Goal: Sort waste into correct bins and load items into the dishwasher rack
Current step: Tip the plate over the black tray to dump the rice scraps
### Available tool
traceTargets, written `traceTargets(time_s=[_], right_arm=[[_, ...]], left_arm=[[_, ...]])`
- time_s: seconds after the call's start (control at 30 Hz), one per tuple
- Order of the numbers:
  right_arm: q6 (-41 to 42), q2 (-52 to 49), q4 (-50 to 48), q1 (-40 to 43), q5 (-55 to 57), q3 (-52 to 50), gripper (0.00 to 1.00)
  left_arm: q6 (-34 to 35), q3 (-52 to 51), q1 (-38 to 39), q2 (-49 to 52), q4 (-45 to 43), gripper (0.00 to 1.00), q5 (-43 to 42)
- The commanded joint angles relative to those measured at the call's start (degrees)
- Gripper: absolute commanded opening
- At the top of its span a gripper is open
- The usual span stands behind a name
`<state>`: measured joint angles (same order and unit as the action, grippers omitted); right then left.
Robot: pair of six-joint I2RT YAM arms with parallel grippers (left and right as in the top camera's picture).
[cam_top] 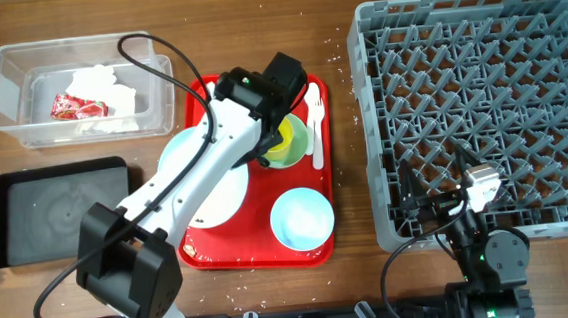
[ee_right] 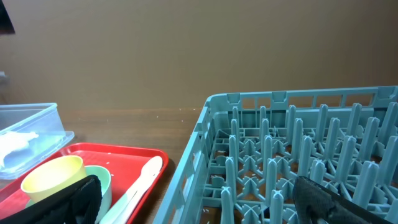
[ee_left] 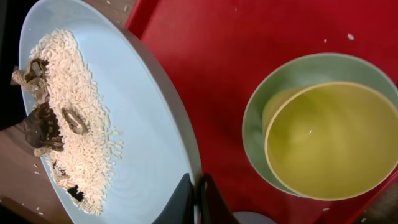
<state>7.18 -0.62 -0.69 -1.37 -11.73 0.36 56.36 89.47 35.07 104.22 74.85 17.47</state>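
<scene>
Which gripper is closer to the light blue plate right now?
Left. The left gripper is pinched on the light blue plate at its rim, above the red tray. The right gripper sits open over the dishwasher rack, at its corner nearest the tray.

I am working at a brown wooden table; its grain runs from left to right. In my right wrist view, a plain brownish wall stands beyond the far table edge. The light is soft and even, and the shadows are faint.
</scene>
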Motion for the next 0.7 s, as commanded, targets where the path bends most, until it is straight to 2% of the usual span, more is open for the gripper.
traceTargets(time_s=[0.0, 0.1, 0.33, 0.43, 0.53, 0.6, 0.67], right_arm=[[-1.01, 0.35, -0.22, -0.07, 0.15, -0.07, 1.0], [-1.03, 0.35, -0.22, -0.07, 0.15, -0.07, 1.0], [-1.01, 0.35, -0.22, -0.07, 0.15, -0.07, 1.0], [-1.03, 0.35, -0.22, -0.07, 0.15, -0.07, 1.0], [-1.03, 0.37, -0.22, -0.07, 0.15, -0.07, 0.99], [-1.01, 0.35, -0.22, -0.07, 0.15, -0.07, 1.0], [-1.01, 0.35, -0.22, -0.07, 0.15, -0.07, 1.0]], left_arm=[[-0.72, 3.52, -2.29, 0.24, 3.65, 0.04, 6.71], [-2.23, 3.65, -7.5, 0.24, 4.33, 0.04, 6.91], [-5.25, 8.94, -26.86, -1.66, 3.1, 0.04, 5.57], [-9.16, 10.01, -37.9, -5.22, -2.58, 0.04, -6.14], [-9.75, 9.99, -48.57, -7.56, -4.2, 0.04, -16.35], [-11.72, 9.97, -56.48, -7.58, -4.33, 0.04, -25.88], [-15.65, 9.97, -65.7, -7.58, -4.04, 0.04, -39.3]])
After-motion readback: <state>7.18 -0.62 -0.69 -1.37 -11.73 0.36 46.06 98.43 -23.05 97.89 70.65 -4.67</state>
